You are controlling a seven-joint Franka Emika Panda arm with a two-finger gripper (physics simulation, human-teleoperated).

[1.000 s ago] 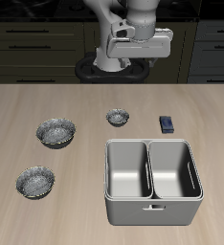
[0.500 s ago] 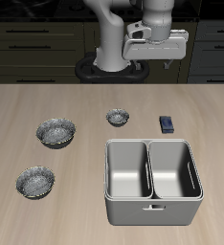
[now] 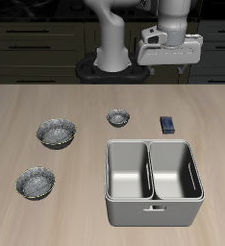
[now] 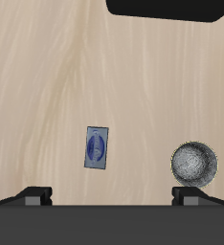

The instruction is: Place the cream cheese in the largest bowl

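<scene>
The cream cheese [image 3: 168,124] is a small dark blue box lying flat on the table, beside the tiny silver bowl [image 3: 118,117]. It also shows in the wrist view [image 4: 97,147], as does the tiny bowl [image 4: 194,164]. The largest bowl [image 3: 56,132] stands far across the table from the box. My gripper [image 3: 167,68] hangs high above the table's back part, roughly over the cream cheese. It is open and empty, with its fingertips [image 4: 33,194] wide apart.
A shallower silver bowl [image 3: 36,183] sits near the table's front edge. A grey two-compartment bin [image 3: 151,199] stands near the front, just in front of the cream cheese. Dark cabinets stand behind the table.
My gripper has moved sideways along the back of the table, from above the tiny bowl to above the cream cheese. Nothing on the table has moved.
</scene>
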